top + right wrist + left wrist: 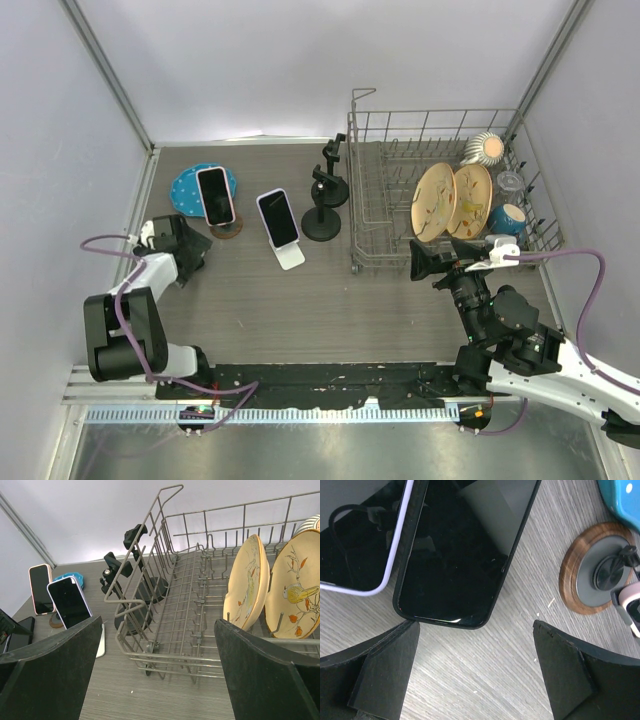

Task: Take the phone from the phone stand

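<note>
A pink-cased phone (214, 195) leans upright on a round wooden stand (229, 229) at the back left. A lilac-rimmed phone (277, 217) leans on a white stand (291, 256) beside it. Both show in the right wrist view, the pink one (39, 588) and the lilac one (69, 602). A black phone (465, 555) lies flat on the table just ahead of my left gripper (475, 645), which is open and empty, low over the table. The wooden stand (580, 575) is to its right. My right gripper (160, 650) is open and empty in front of the dish rack.
A wire dish rack (400, 205) at the back right holds two painted plates (452, 200), a blue cup (508, 218) and a glass. Two empty black stands (323, 200) sit left of the rack. A blue plate (187, 185) lies behind the pink phone. Walls close three sides.
</note>
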Controlling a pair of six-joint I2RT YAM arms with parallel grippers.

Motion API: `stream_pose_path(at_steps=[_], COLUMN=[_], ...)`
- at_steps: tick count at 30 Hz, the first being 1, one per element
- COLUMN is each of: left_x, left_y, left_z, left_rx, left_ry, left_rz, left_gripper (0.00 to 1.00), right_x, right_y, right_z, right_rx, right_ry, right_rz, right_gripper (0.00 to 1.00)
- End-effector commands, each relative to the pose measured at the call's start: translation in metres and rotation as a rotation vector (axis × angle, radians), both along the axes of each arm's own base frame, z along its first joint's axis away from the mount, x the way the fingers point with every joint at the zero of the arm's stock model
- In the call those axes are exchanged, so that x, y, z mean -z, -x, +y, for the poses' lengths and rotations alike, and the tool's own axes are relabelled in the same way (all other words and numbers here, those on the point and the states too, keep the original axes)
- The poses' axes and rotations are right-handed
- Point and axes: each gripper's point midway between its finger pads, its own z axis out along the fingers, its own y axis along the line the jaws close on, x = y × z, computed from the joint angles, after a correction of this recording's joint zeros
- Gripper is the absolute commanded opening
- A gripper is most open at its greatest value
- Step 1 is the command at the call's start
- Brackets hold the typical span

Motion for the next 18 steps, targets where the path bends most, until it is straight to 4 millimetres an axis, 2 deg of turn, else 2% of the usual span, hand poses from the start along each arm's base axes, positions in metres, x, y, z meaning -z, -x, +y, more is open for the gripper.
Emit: stream_pose_path(at_steps=[1,9,13,16,18], left_x=[-0.021,-0.022,-0.02,-0.026,-0.037], left_y=[-0.034,-0.045,-0.037,-0.029,-0.026], left_z=[0.019,0.025,0.026,0.027,0.027], left_rx=[-0.052,-0.055,-0.066,-0.072,-0.065], left_ry=[-0.07,-0.09,-0.097,-0.107,-0.121], left_rz=[-0.089,-0.07,-0.052,-0.052,-0.071], left_gripper=[1.0,1.0,1.0,1.0,1.0], right_x=[-0.016,-0.015,-0.015,-0.016,-0.015], right_y=[0.002,0.001,0.001,0.001,0.001], right_z=[-0.002,-0.001,-0.002,-0.002,-0.003], right_rx=[-0.006,-0.001,0.001,0.004,0.006], right_ry=[-0.055,-0.047,-0.047,-0.05,-0.044], right_rz=[-0.02,-0.017,-0.019,-0.018,-0.018], right_gripper=[1.0,1.0,1.0,1.0,1.0])
